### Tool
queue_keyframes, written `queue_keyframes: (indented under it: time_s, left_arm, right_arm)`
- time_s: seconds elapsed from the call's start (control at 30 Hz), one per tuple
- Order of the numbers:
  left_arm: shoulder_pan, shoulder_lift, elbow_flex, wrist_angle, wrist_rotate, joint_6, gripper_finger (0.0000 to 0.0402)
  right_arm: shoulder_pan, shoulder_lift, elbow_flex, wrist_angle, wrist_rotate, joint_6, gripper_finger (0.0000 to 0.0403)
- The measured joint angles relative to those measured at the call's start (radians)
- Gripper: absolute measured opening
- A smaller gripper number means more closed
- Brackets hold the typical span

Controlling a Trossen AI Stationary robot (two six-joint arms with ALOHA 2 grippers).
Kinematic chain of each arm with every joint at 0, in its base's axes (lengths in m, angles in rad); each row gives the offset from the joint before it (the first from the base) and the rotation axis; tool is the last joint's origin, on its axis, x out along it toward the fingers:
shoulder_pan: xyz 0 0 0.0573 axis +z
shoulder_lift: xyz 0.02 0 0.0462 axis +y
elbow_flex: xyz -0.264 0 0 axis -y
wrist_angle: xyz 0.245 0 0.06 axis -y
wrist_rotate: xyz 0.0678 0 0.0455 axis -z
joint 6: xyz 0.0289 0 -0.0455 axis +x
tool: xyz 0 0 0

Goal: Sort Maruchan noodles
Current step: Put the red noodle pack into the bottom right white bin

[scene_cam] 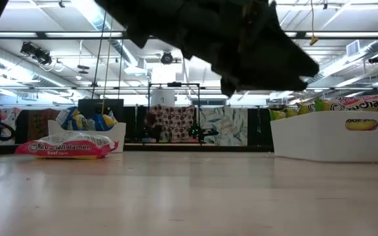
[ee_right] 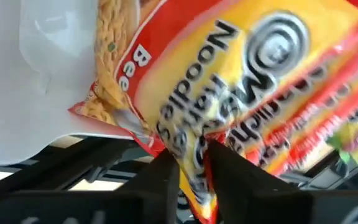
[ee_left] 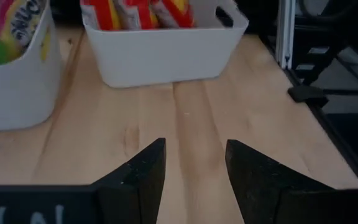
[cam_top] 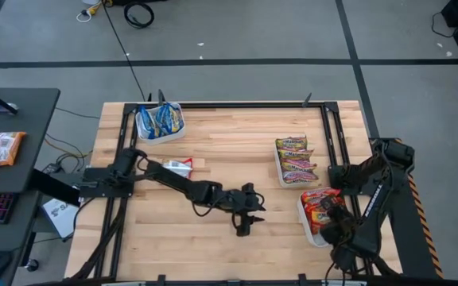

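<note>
Noodle packets are sorted into white trays: blue-yellow ones (cam_top: pixel 159 121) at the far left, yellow-green ones (cam_top: pixel 294 159) at the right, orange-red ones (cam_top: pixel 319 203) at the near right. One silver-white packet with red (cam_top: pixel 178 165) lies flat on the wood beside my left arm. My left gripper (cam_top: pixel 243 229) hovers over bare table at the middle, open, nothing between its fingers (ee_left: pixel 194 168). My right gripper (cam_top: pixel 332 225) is over the orange-red tray, opening around an orange-red packet (ee_right: pixel 229 81). My right gripper has the orange-red packet's edge (ee_right: pixel 194 155) between its two fingers, which stand only a little apart. It comes from above, slanting down. The packet spreads out beyond the fingertips over the white tray's wall (ee_right: pixel 36 74) and the other orange-red packets.
Black frame rails (cam_top: pixel 328 135) run along the table's sides and far edge. The two right-hand trays (ee_left: pixel 166 56) stand close together ahead of my left gripper. A dark desk (cam_top: pixel 14 159) with a keyboard and more packets stands left of the table. Bare wood lies in the middle and near side.
</note>
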Motion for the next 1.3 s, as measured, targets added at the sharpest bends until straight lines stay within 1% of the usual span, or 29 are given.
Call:
queue_keyframes:
  time_s: [0.13,0.23,0.3,0.47,0.57,0.67,0.8,0.87,0.97,1.03,1.2,1.3]
  left_arm:
    - [0.0,-0.062,0.0,-0.141,-0.013,0.001,0.0172]
    - [-0.004,-0.106,0.0,-0.198,-0.021,-0.004,0.0172]
    - [-0.012,-0.116,0.0,-0.199,-0.022,-0.007,0.0172]
    - [-0.028,-0.109,0.001,-0.154,-0.012,-0.007,0.0172]
    - [-0.034,-0.088,0.0,-0.156,-0.003,-0.007,0.0172]
    - [-0.037,-0.074,-0.001,-0.155,-0.007,-0.003,0.0172]
    - [-0.05,-0.065,0.0,-0.15,-0.004,0.024,0.0172]
    - [-0.058,-0.063,0.0,-0.15,0.01,0.051,0.0172]
    - [-0.068,-0.064,0.0,-0.147,0.024,0.073,0.0172]
    - [-0.073,-0.064,0.0,-0.149,0.036,0.073,0.0172]
    - [-0.09,-0.064,-0.001,-0.151,0.062,0.08,0.0172]
    - [-0.104,-0.064,-0.001,-0.156,0.063,0.106,0.0172]
  right_arm:
    - [0.0,-0.016,0.066,-0.061,0.006,0.093,0.0135]
    - [-0.005,-0.045,0.122,-0.047,-0.003,0.238,0.0162]
    - [-0.015,-0.057,0.157,-0.045,-0.015,0.41,0.017]
    - [-0.041,-0.071,0.173,-0.008,-0.031,0.955,0.0166]
    - [-0.055,-0.07,0.143,0.088,-0.087,1.157,0.016]
    - [-0.059,-0.064,0.095,0.248,-0.137,1.256,0.0154]
    - [-0.055,-0.058,0.016,0.406,-0.156,1.389,0.0144]
    - [-0.055,-0.062,-0.013,0.435,-0.15,1.453,0.0138]
    - [-0.054,-0.06,-0.06,0.419,-0.095,1.547,0.0129]
    - [-0.058,-0.052,-0.098,0.419,-0.087,1.6,0.0123]
    - [-0.061,-0.056,-0.202,0.587,-0.114,1.695,0.0114]
    - [-0.062,-0.061,-0.257,0.668,-0.109,1.706,0.0114]
